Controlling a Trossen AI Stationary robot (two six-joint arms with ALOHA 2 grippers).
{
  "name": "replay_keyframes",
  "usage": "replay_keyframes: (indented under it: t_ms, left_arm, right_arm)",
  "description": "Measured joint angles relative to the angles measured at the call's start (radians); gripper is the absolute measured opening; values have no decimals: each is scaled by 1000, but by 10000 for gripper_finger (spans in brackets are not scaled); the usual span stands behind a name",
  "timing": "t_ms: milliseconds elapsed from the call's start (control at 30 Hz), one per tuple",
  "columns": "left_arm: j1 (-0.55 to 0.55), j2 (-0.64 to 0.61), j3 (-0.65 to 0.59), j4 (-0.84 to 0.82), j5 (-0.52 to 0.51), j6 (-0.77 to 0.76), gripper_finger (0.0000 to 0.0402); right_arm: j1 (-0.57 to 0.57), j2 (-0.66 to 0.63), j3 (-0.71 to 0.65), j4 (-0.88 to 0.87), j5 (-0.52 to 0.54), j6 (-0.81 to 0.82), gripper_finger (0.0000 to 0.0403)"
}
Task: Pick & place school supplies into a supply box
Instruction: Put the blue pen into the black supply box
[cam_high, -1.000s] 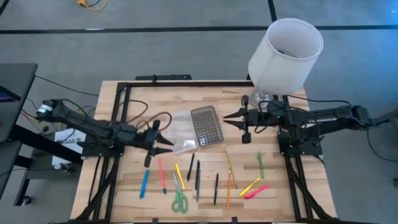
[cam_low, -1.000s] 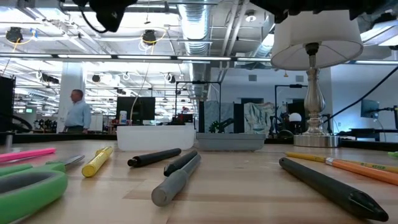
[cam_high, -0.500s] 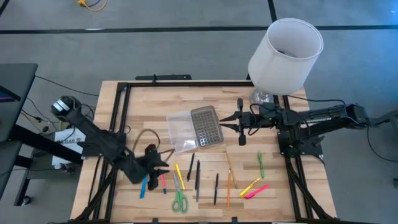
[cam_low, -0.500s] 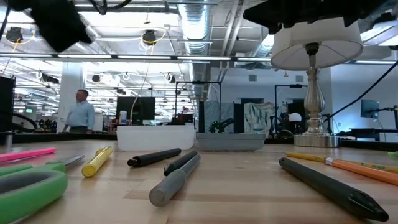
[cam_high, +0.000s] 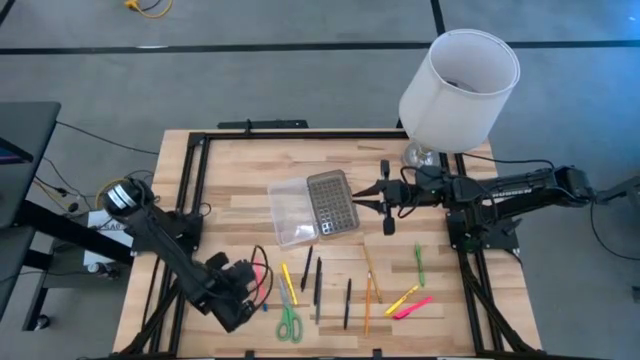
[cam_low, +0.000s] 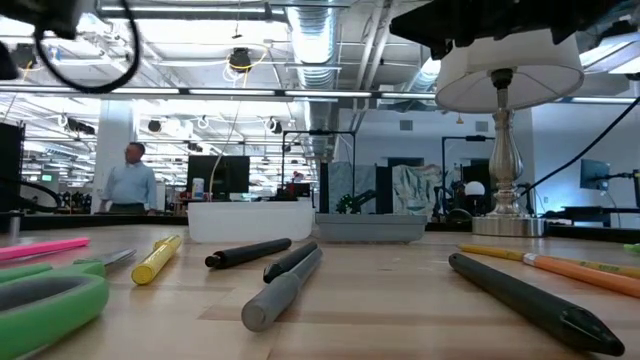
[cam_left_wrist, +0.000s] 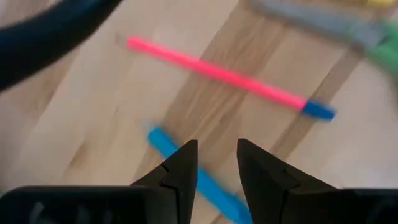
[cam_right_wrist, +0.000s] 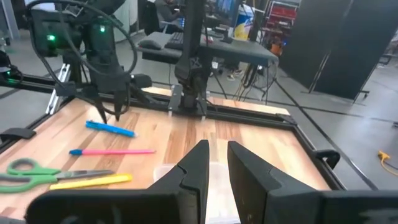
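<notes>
The left end effector (cam_high: 247, 293) has swung away from the supply box (cam_high: 314, 208) and now hovers, fingers narrowly parted and empty, over the blue pen (cam_left_wrist: 193, 171) well short of that box, so the first pick looks imminent.

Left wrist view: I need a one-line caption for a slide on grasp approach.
Left gripper, fingers parted, poised over a blue pen on the wooden table, pink pen beyond.
</notes>
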Motion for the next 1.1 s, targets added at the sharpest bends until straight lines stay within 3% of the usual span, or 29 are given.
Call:
replay_keyframes:
  t_ms: [333, 567, 767, 1100]
  left_arm:
    - [-17, 21, 23, -46, 58, -139, 113]
    - [-18, 24, 15, -30, 78, -163, 151]
    - [-18, 75, -34, -27, 208, -203, 177]
    - [-18, 82, -45, 43, 169, -196, 179]
  right_arm:
    - [8, 0, 0, 0, -1, 0, 53]
    - [8, 0, 0, -6, -1, 0, 53]
    - [8, 0, 0, -29, -1, 0, 53]
    - [8, 0, 0, -22, -1, 0, 53]
